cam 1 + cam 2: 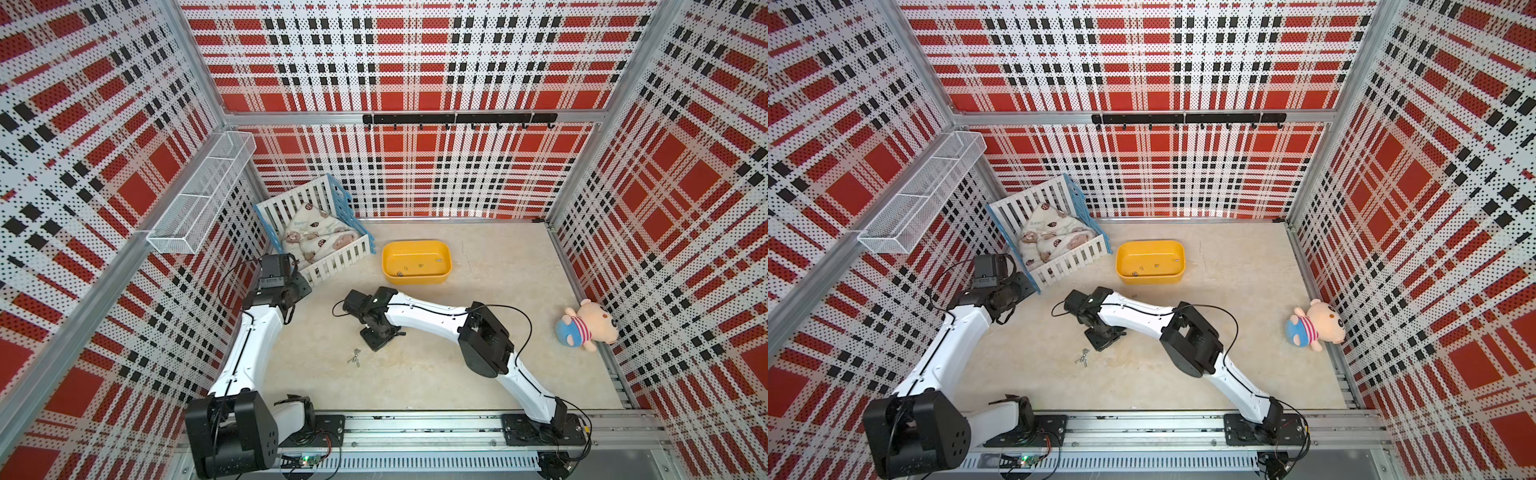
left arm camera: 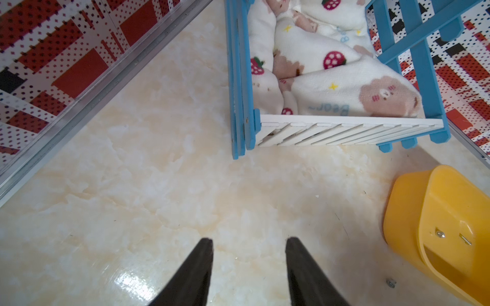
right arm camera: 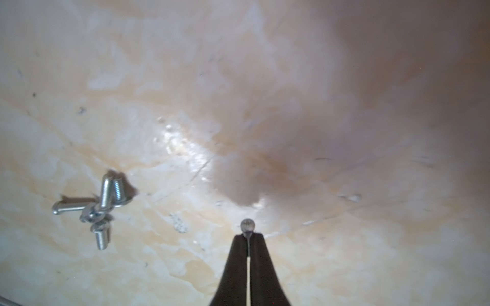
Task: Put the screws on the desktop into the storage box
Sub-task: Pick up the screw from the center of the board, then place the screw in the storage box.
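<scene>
A: Your right gripper (image 3: pixel 248 238), its fingers pressed together, pinches a single screw (image 3: pixel 247 225) by the shank. The round head pokes out past the tips, low over the desktop (image 3: pixel 291 79). The wrist view does not tell you whether the screw touches the surface.

B: Just beside it, your loose screws (image 3: pixel 98 206) lie in a small tangle on the marble, several crossing one another. In both top views that cluster sits near the right arm's wrist, well apart from the box (image 1: pixel 415 279).

A: The yellow box stands beyond the right arm, next to the crib (image 1: pixel 336 259). A few screws (image 1: pixel 420 266) lie on its floor.

B: Your left gripper (image 2: pixel 249 242) hangs with its fingers spread over bare desktop in front of the crib, the box off to one side of it. Its wrist view shows you two screws (image 2: pixel 440 234) inside the box and one more (image 2: pixel 390 283) on the desktop just outside the box wall.

A: A plush bear (image 1: pixel 588 324) lies by the right wall, well apart from the screws and the box
</scene>
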Robot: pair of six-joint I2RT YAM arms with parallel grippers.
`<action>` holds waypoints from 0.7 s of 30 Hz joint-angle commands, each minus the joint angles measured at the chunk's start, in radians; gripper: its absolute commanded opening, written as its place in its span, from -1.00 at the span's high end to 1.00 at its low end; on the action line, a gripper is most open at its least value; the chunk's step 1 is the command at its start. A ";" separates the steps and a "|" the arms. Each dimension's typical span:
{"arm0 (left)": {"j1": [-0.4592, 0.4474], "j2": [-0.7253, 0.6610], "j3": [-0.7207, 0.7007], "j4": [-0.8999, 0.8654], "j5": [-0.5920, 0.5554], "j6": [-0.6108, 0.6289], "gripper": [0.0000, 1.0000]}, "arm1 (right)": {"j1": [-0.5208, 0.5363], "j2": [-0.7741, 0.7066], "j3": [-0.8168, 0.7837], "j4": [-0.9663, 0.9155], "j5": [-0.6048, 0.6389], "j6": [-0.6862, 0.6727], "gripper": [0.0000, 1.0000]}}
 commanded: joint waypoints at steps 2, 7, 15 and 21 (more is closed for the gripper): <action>-0.005 -0.024 -0.020 0.020 0.010 0.000 -0.02 | -0.090 -0.112 0.010 0.019 0.076 -0.001 1.00; -0.041 -0.026 -0.014 0.018 0.001 -0.006 -0.02 | -0.208 -0.151 0.036 0.040 0.101 -0.005 1.00; -0.134 -0.035 -0.028 0.008 -0.029 -0.034 -0.02 | -0.361 -0.099 0.154 0.070 0.107 -0.003 1.00; -0.175 -0.035 -0.018 -0.002 -0.043 -0.052 -0.02 | -0.433 0.031 0.325 0.030 0.106 0.002 1.00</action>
